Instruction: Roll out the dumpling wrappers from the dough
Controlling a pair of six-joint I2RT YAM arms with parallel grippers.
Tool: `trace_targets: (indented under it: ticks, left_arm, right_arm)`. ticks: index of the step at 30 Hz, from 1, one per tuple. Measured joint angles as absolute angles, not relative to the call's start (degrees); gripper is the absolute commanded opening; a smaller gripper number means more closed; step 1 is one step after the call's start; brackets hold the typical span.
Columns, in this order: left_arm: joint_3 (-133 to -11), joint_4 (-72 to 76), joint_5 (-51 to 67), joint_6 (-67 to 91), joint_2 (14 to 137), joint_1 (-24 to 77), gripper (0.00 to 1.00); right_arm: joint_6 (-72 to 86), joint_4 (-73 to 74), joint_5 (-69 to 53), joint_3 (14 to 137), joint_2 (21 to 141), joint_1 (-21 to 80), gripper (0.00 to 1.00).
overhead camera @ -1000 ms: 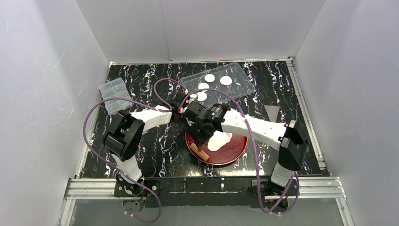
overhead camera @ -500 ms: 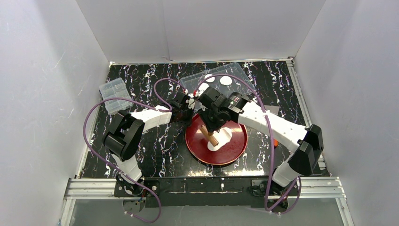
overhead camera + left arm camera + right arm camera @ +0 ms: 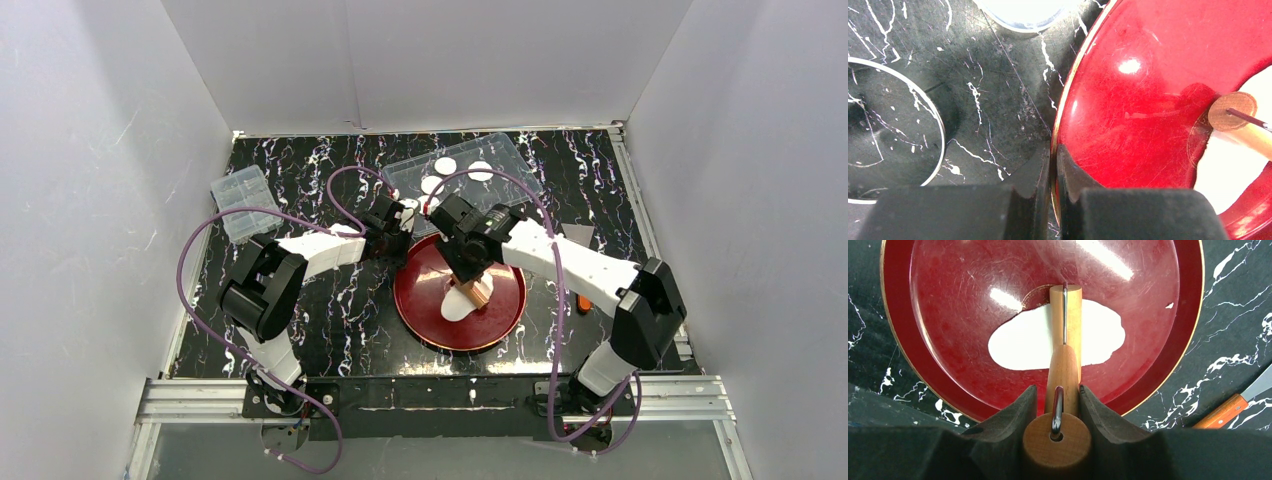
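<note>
A flat, ragged-edged white dough (image 3: 1018, 344) lies in the red plate (image 3: 908, 365). My right gripper (image 3: 1058, 396) is shut on a wooden rolling pin (image 3: 1066, 360), which lies across the dough's middle. In the top view the rolling pin (image 3: 479, 292) sits on the dough (image 3: 455, 308) near the plate's centre. My left gripper (image 3: 1054, 160) is shut on the red plate's gold-edged rim (image 3: 1062, 125), at its far-left edge (image 3: 402, 240). Round white dumpling wrappers (image 3: 445, 164) lie in a clear tray (image 3: 522, 168) behind the plate.
A clear plastic box (image 3: 243, 202) stands at the far left. A scraper with an orange handle (image 3: 1227, 411) lies right of the plate. In the left wrist view a metal ring (image 3: 940, 131) rests on the marble table beside the plate.
My right arm has carried the rolling pin from the plate's near left to its centre-right, across the dough. The left gripper has stayed on the rim.
</note>
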State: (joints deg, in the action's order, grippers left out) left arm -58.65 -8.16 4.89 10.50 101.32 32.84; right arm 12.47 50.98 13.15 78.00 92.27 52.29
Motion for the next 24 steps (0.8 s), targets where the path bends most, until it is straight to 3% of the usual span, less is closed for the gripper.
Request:
trace_targets:
  ticks: [24]
  left_arm:
    - [-58.7,-8.2,4.9,10.5,101.3,32.8,0.00]
  right_arm:
    - [12.8,53.1,21.4,80.9,96.6,62.1,0.01]
